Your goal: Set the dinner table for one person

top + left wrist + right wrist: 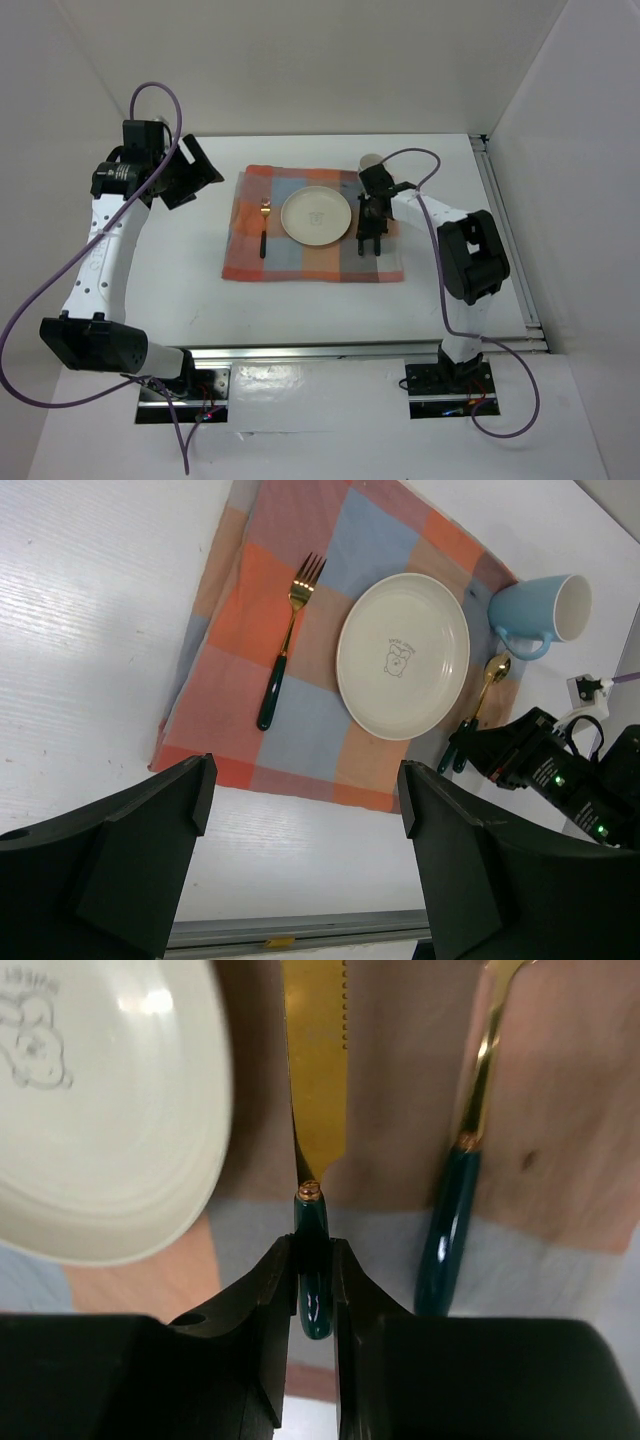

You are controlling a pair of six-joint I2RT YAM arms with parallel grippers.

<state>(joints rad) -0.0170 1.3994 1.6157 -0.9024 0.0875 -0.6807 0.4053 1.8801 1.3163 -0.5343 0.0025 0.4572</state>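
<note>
1. The white tabletop (180, 290) is spread beneath both arms, with a checked mat (300, 262) laid centrally.
2. The handle of the knife (318, 1080) is clamped by the right gripper (313, 1260).
3. The left gripper (305, 780) is held wide apart, empty.

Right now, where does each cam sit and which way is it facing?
Top external: fixed above and behind the bases, looking down on the dinner table; both arms show, left gripper beside the mat, right gripper over it.
Left wrist: up at the mat's left, looking down across fork, plate, spoon and mug; its own open fingers frame the bottom.
Right wrist: low over the mat, looking along the knife; its own fingers flank the handle.
Shared: plate in all three; spoon in both wrist views.
</note>
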